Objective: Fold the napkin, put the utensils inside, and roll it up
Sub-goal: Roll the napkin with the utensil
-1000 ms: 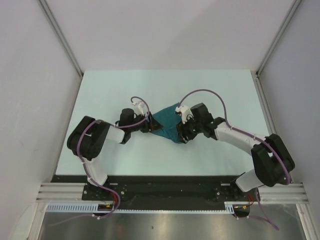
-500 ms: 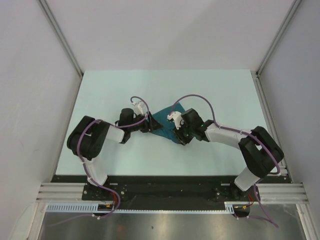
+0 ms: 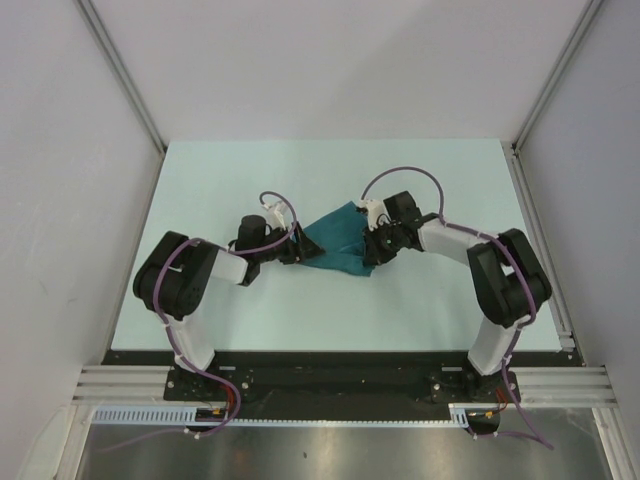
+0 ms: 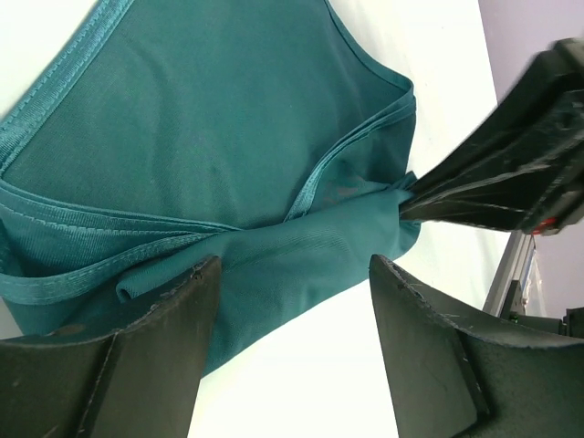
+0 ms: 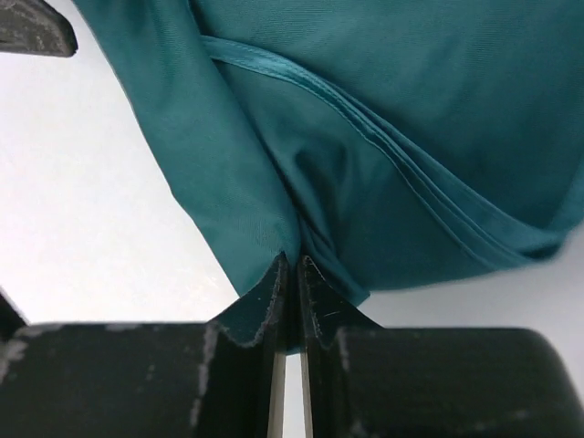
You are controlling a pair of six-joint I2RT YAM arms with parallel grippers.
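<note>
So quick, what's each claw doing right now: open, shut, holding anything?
Left gripper: open over the napkin, gripping nothing.
Right gripper: shut on a fold of the napkin.

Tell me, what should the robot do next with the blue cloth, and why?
Probably the right gripper should lift its pinched edge of the napkin and carry it over to fold it. Its jaws are shut on the cloth, while the left gripper stands open over the other end.
</note>
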